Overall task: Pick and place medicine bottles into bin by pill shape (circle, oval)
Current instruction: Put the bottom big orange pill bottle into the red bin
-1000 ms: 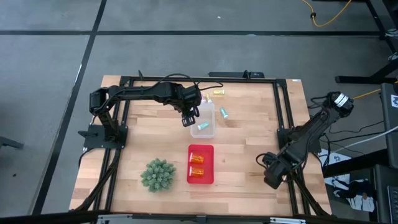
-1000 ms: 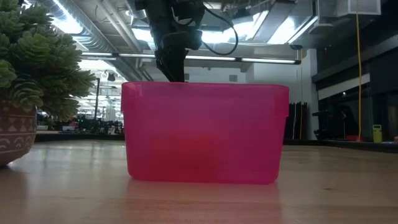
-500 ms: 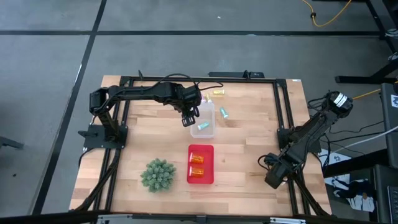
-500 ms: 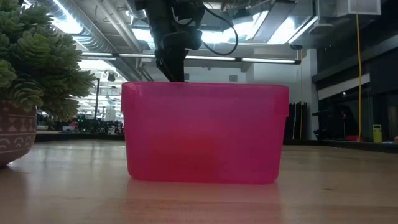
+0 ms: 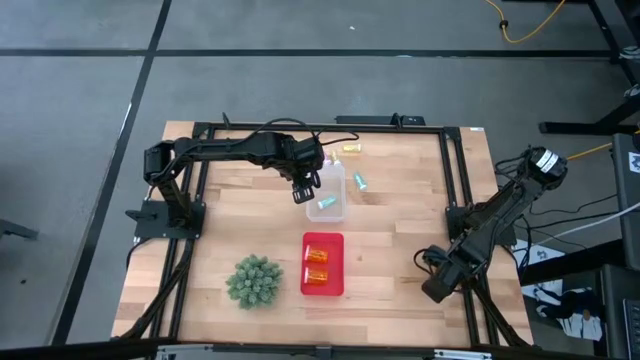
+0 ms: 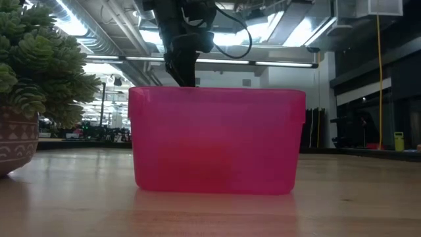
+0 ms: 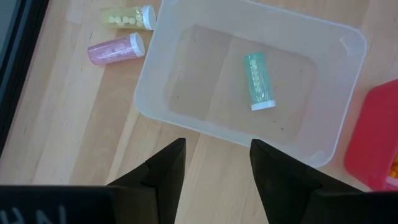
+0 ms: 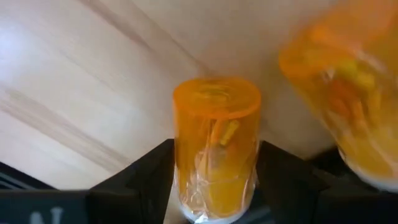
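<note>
Looking down on the wooden table point(image 5: 390, 210), we are seeing the red bin point(image 5: 322, 265) holding two orange bottles, and the clear bin point(image 7: 249, 81) holding a teal vial point(image 7: 258, 81). Our left gripper point(image 7: 214, 165) is hovering released beside the clear bin's rim, with pink point(image 7: 116, 48) and yellow point(image 7: 127, 15) vials lying just outside. Our right gripper point(image 8: 214, 180), near the table's right edge, is lowering over an orange bottle point(image 8: 216, 146).

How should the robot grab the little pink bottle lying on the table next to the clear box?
Best guess: pinch the pink bottle across the middle of its round body, coming straight down. It lies flat on the wood beside the clear bin, with the yellow bottle just beyond it, so the fingers should close across its narrow width. The left gripper is open and empty.
</note>
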`<state>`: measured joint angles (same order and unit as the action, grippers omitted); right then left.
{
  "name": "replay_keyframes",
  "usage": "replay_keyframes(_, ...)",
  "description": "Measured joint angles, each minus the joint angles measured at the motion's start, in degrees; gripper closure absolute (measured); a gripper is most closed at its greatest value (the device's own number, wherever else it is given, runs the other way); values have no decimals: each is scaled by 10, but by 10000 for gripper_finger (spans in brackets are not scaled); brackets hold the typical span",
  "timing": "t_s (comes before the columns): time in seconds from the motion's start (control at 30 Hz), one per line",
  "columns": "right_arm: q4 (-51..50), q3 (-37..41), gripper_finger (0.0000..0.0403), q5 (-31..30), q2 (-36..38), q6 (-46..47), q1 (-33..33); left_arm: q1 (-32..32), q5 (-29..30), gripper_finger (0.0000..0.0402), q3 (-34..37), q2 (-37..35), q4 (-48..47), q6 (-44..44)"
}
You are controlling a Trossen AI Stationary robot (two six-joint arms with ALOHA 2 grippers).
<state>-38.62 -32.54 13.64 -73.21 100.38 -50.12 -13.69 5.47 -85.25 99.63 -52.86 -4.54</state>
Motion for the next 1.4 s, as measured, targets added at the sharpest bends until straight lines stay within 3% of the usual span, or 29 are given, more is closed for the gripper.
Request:
replay_keyframes(0.23,1,-43,187,-81,0,-35,6,0,0,228,0,0,0,0)
replay_keyframes(0.47,6,-69,187,-99,0,-91,41,0,0,228,0,0,0,2)
replay_keyframes(0.7,151,-71,187,-134,0,-243,124,0,0,228,0,0,0,2)
replay_keyframes(0.93,268,-71,187,-216,0,-413,231,0,0,228,0,0,0,2)
replay_keyframes(1.07,355,-72,187,-205,-4,-481,287,0,0,228,0,0,0,2)
replay_keyframes(1.23,467,-72,187,-139,-39,-513,337,0,0,228,0,0,0,2)
replay_keyframes(1.4,484,-91,187,-97,-95,-529,360,0,0,228,0,0,0,2)
